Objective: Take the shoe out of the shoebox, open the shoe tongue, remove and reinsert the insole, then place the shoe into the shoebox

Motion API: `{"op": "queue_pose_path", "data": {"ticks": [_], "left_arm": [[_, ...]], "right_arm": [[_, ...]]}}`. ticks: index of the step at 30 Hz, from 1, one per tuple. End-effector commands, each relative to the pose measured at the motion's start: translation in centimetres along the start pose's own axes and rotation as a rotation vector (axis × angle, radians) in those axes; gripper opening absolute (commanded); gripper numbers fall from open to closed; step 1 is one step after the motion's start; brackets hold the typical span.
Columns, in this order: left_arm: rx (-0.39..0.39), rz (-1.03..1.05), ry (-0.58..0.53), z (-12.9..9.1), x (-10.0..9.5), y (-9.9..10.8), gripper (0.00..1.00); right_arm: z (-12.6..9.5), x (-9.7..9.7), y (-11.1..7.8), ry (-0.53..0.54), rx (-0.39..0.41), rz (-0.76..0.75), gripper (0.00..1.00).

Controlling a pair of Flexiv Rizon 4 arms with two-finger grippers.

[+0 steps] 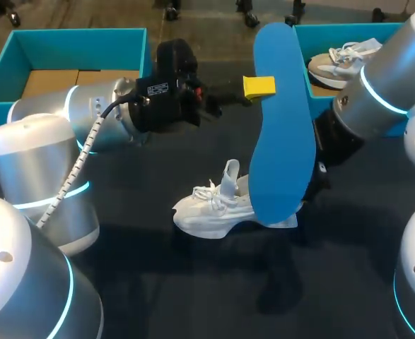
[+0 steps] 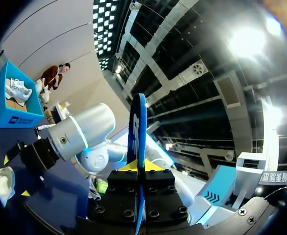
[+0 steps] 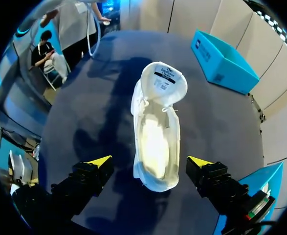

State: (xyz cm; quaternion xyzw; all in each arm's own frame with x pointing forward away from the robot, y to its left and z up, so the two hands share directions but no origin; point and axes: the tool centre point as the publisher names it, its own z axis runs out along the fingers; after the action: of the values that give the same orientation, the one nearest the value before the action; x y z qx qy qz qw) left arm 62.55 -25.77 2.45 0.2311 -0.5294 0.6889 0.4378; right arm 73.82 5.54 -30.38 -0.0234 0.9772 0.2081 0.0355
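Tabletop [image 1: 158, 282] has two shoeboxes [image 1: 80, 39], two shoes [image 1: 211, 212], one insole [image 1: 281, 127] aloft

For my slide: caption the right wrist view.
Open end effector poised over the white shoe, tongue raised.

Blue insole [image 1: 281, 120] held upright; white shoe [image 1: 207, 212] below, tongue raised

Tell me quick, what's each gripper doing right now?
Left gripper: shut on the blue insole.
Right gripper: open, white shoe ahead, not gripped.
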Motion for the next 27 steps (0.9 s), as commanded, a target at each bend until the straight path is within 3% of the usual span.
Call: {"op": "queue_pose_path", "data": {"ticks": [1, 3, 9, 27], "left_arm": [[0.008, 0.000, -0.003, 0.2, 0.2, 0.2, 0.00], [0.008, 0.000, -0.003, 0.2, 0.2, 0.2, 0.00], [0.008, 0.000, -0.003, 0.2, 0.2, 0.2, 0.00], [0.008, 0.000, -0.003, 0.2, 0.2, 0.2, 0.00]], "right_arm": [[-1.5, 0.7, 1.1, -0.002, 0.148, 0.015, 1.00], [-1.7, 0.8, 1.8, 0.009, 0.216, 0.003, 1.00], [-1.4, 0.9, 2.1, 0.011, 0.272, -0.011, 1.00], [1.2, -1.8, 0.7, 0.000, 0.270, -0.027, 1.00]]}}
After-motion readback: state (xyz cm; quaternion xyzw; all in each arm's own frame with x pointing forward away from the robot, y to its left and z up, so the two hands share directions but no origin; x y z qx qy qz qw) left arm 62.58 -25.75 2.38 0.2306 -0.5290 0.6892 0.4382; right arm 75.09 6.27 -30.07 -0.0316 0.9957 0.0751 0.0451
